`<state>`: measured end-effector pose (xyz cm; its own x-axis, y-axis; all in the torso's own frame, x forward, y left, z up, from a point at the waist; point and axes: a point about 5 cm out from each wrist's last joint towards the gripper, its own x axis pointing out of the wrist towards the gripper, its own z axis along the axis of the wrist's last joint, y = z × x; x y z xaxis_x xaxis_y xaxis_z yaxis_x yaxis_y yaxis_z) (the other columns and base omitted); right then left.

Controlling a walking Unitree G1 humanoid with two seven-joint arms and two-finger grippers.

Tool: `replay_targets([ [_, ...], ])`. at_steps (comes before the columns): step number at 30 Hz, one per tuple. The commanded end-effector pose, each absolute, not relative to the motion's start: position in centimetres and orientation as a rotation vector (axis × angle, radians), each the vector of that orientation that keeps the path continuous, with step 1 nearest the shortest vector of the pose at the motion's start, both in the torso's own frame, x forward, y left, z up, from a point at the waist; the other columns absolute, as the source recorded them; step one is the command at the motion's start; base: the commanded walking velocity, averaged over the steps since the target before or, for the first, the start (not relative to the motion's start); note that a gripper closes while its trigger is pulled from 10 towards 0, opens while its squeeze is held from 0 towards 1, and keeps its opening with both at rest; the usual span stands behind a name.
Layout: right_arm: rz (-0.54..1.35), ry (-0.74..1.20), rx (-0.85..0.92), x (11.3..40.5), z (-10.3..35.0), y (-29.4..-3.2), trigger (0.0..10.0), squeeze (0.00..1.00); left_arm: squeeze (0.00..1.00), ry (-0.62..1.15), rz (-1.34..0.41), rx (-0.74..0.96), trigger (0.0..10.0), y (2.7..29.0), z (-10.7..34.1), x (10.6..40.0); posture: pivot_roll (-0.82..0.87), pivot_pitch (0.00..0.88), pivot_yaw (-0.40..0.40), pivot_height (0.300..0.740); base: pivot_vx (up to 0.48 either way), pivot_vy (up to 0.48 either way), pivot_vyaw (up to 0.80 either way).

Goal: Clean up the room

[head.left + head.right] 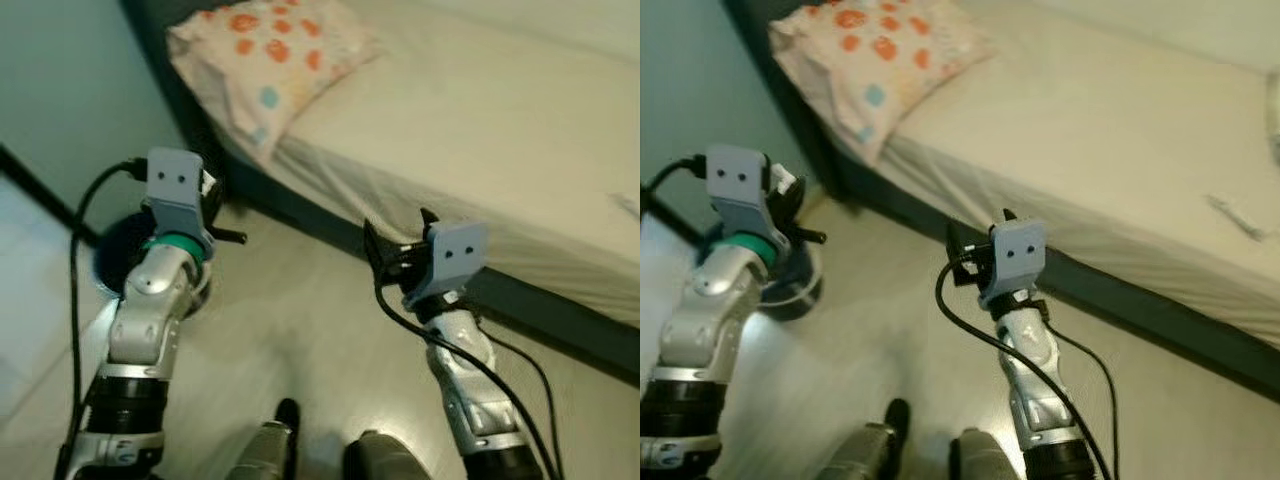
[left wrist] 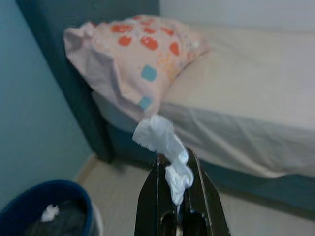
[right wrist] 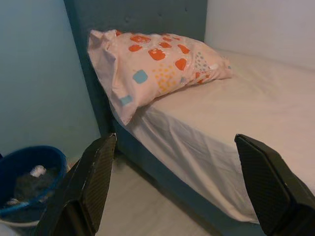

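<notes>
Left end effector point(image 2: 178, 189) pinches white tissue point(image 2: 165, 152) near blue bin point(image 2: 29, 199).

Crumpled white paper tissue point(image 2: 165, 152); printed cloth pillow point(image 3: 152, 66); smooth matt sheet point(image 1: 480, 130); glossy pale floor point(image 1: 300, 330); blue plastic bin point(image 3: 29, 169).

Head eyes look steeply down; both wrist views face the pillow point(image 3: 152, 69) and bin point(image 3: 29, 177), low and close.

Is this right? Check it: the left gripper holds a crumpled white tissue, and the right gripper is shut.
Not quite. The left gripper does hold the crumpled white tissue, but the right gripper is open, fingers wide apart, as the right wrist view shows.
</notes>
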<state>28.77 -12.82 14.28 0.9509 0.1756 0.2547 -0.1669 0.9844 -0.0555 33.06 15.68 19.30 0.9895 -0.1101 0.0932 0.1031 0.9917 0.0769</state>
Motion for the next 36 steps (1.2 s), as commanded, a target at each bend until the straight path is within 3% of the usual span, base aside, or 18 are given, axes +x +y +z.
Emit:
replay_targets([
  [1,0.210,-0.256,-0.019,28.5,14.0,-11.9,10.0,0.00,0.00,-0.057,-0.059,0.087,10.0,16.8,18.3,32.8,-0.09,0.118,0.068,0.705,0.000,0.000,0.77],
  [8,0.247,-0.256,-0.025,28.4,14.0,-11.4,10.0,0.00,0.00,-0.043,-0.013,0.103,10.0,17.3,18.0,32.8,-0.09,0.119,0.064,0.705,0.000,0.000,0.77],
  [16,0.257,-0.252,-0.027,28.5,13.9,-11.3,10.0,0.00,0.00,-0.021,0.033,0.129,10.0,17.6,17.3,32.8,-0.09,0.122,0.058,0.705,0.413,0.000,0.75],
  [25,0.262,-0.250,-0.039,28.9,14.2,-11.7,10.0,0.00,0.00,0.006,0.068,0.140,10.0,17.5,16.4,32.6,-0.09,0.125,0.037,0.705,0.469,0.000,0.00],
  [31,0.264,-0.252,-0.043,29.0,14.3,-11.7,10.0,0.00,0.00,0.010,0.078,0.142,10.0,17.7,16.2,32.6,-0.09,0.122,0.034,0.705,0.468,0.000,0.74],
  [36,0.268,-0.250,-0.040,29.0,14.2,-11.5,10.0,0.00,0.00,0.009,0.082,0.144,10.0,17.7,16.2,32.7,-0.09,0.119,0.035,0.705,0.469,0.000,0.00],
])
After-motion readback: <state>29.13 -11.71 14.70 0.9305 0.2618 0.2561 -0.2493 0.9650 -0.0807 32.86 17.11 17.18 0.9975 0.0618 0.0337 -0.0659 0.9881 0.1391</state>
